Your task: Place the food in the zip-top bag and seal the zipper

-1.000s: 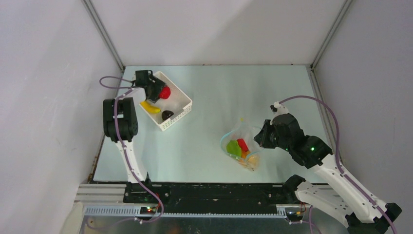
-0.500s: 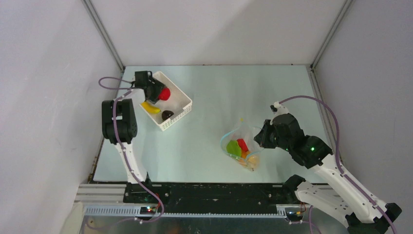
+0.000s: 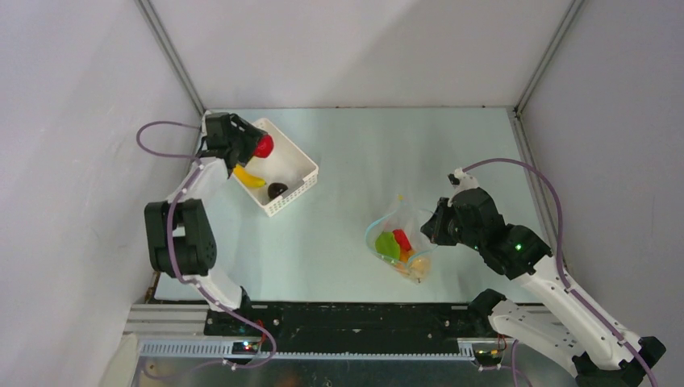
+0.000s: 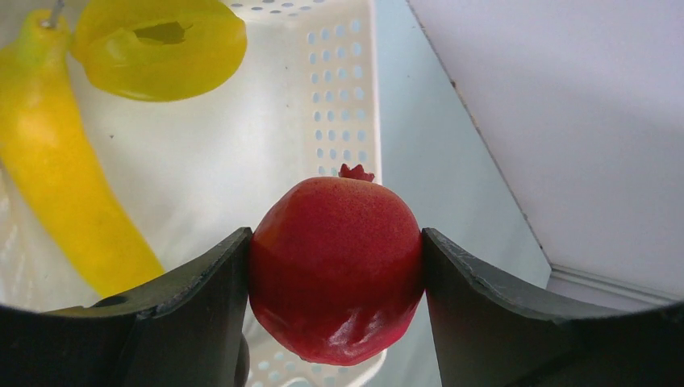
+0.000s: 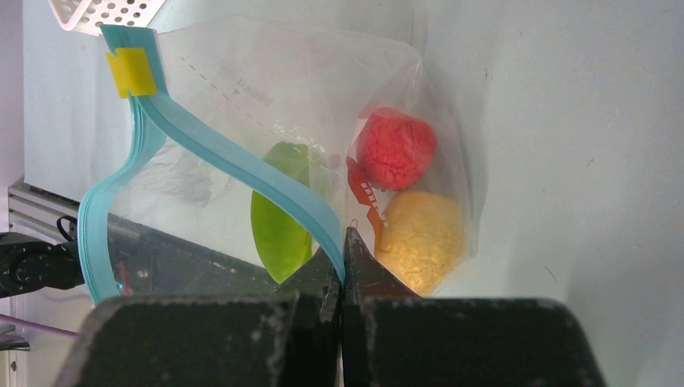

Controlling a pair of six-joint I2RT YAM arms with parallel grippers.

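Observation:
My left gripper is shut on a round red toy fruit, one finger on each side, held above the white basket's back-left corner. A yellow banana, a dark purple piece and a yellow-green slice lie in the basket. The clear zip-top bag sits right of centre with its mouth gaping. Inside it are a green piece, a red piece and a yellow-orange piece. My right gripper is shut on the light blue zipper strip at the bag's right side.
The basket stands at the table's back-left, close to the left wall and the corner post. A yellow tab marks one end of the zipper. The black rail runs along the near edge.
The left gripper has carried the red fruit up and to the left, out of the basket's middle, and the left arm's elbow has swung toward the near edge. The right arm and bag have not moved.

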